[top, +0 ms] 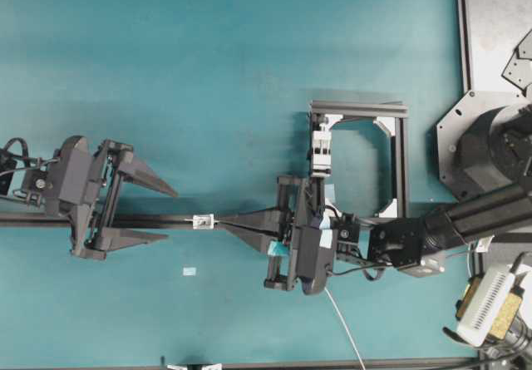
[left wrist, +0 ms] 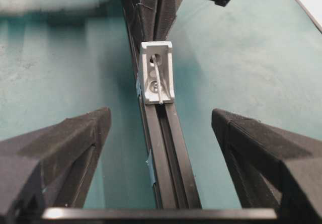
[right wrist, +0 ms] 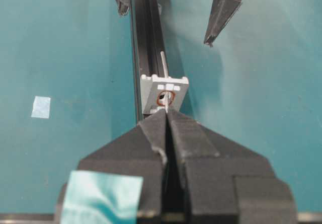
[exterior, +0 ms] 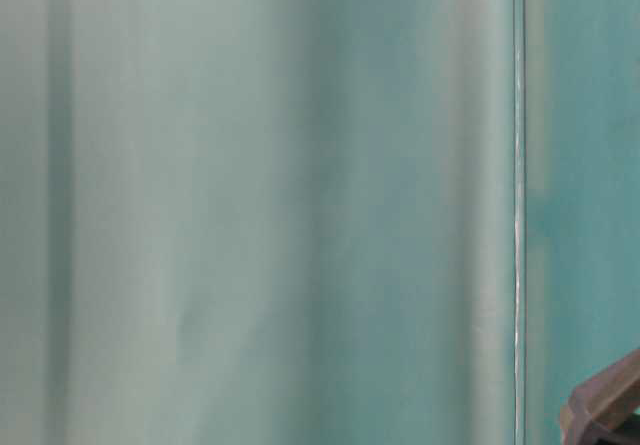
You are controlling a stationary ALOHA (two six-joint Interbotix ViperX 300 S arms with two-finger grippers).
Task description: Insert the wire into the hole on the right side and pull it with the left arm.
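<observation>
Thru hole (right wrist: 166, 98), wire (left wrist: 157, 81), btwn left claw (left wrist: 161, 128) fingers

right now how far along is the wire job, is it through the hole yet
Done: the wire is through the hole in the small block, and its end pokes out on the left tool's side. In hand: the right tool is shut on the wire right at the block. Left: the left tool is open, a finger on each side of the rail, not gripping the wire end, so the pull is not yet done.
</observation>
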